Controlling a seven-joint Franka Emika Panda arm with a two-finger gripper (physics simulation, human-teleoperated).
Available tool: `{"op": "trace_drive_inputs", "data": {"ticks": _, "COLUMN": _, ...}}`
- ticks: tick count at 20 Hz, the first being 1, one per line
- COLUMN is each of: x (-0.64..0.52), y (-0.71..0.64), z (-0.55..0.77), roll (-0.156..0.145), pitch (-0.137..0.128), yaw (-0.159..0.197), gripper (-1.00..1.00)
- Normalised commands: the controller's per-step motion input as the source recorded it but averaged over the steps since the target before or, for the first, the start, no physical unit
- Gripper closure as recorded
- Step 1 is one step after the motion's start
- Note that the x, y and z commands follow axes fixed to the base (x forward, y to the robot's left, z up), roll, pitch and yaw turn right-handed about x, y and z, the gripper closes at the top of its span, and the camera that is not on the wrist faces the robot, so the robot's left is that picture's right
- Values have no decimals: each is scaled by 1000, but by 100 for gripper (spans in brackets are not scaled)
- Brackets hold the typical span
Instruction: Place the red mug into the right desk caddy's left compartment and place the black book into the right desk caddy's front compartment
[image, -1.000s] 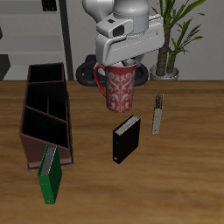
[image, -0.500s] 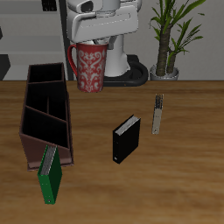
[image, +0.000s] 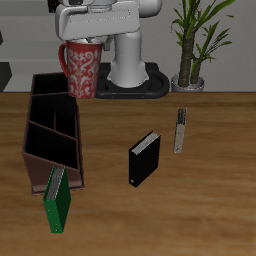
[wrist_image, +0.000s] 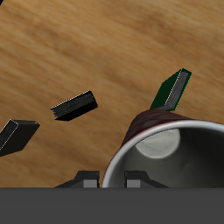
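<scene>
Speckled red mug (image: 82, 69) moved above left desk caddy.

A simulated home office or study: a wooden desk (image: 215, 200) carrying a walled wooden desk caddy (image: 50, 130) at 9 o'clock, books, and a potted plant (image: 195, 40) at 1 o'clock.

green book (image: 57, 198) blocking caddy (image: 52, 135) front

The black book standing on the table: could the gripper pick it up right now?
Probably not yet: the gripper is shut on the red mug, held up beside the left desk caddy. The black book itself stands unobstructed.
</scene>
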Motion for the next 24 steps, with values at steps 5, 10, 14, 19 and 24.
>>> {"op": "trace_drive_inputs", "data": {"ticks": 5, "x": -120, "y": -165, "z": 144, "roll": 98, "pitch": -3, "yaw": -4, "gripper": 100}}
{"op": "trace_drive_inputs", "data": {"ticks": 10, "x": -77, "y": -363, "z": 166, "roll": -7, "pitch": 6, "yaw": -85, "gripper": 100}}
{"op": "trace_drive_inputs", "data": {"ticks": 14, "x": -49, "y": -608, "z": 123, "roll": -13, "pitch": 69, "yaw": -158, "gripper": 100}}
{"op": "trace_drive_inputs", "data": {"ticks": 19, "x": -21, "y": -608, "z": -8, "roll": -15, "pitch": 42, "yaw": -27, "gripper": 100}}
{"op": "trace_drive_inputs", "data": {"ticks": 24, "x": -19, "y": -373, "z": -72, "roll": -14, "pitch": 37, "yaw": -6, "gripper": 100}}
